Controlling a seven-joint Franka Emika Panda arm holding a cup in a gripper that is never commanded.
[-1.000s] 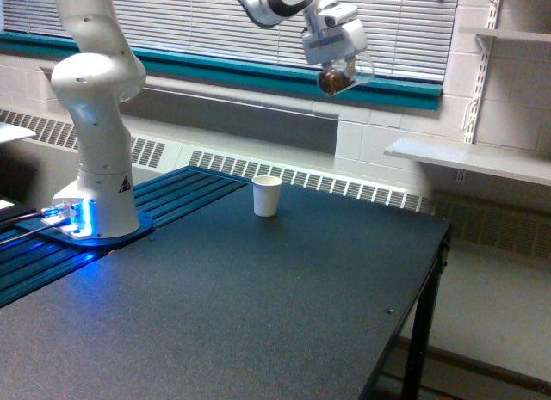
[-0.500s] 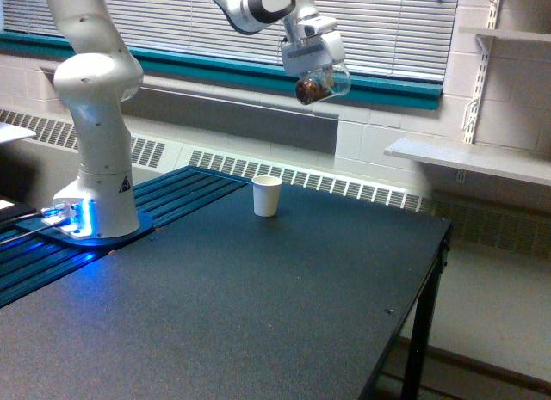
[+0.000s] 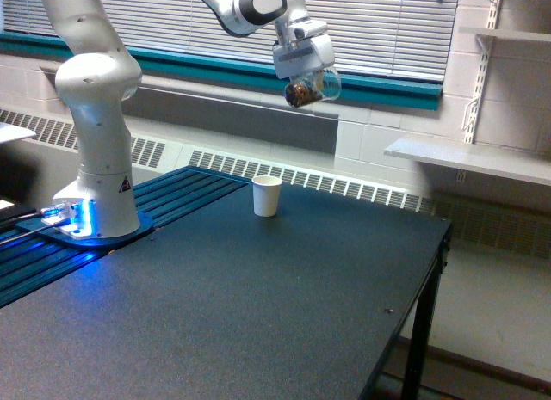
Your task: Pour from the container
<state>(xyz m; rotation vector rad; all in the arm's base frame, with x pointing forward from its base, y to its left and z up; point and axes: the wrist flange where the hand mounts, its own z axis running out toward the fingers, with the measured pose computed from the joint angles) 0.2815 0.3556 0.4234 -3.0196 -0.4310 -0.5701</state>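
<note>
1. A white robot arm [image 3: 95, 116] stands at the exterior view's left on a dark table [image 3: 258, 305].
2. Its gripper [image 3: 303, 69], high in the air, is clamped on the container [image 3: 310, 89], a tilted clear cup with brown grains inside.
3. A white cup [image 3: 267, 196] stands upright on the table, well below the container and slightly left.

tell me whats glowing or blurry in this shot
Exterior view: a blue light glows at the arm's base, tinting the slats beside it; the whole frame is soft, so the container in the gripper shows only a dark brown smudge; the white cup casts barely any shadow.
</note>
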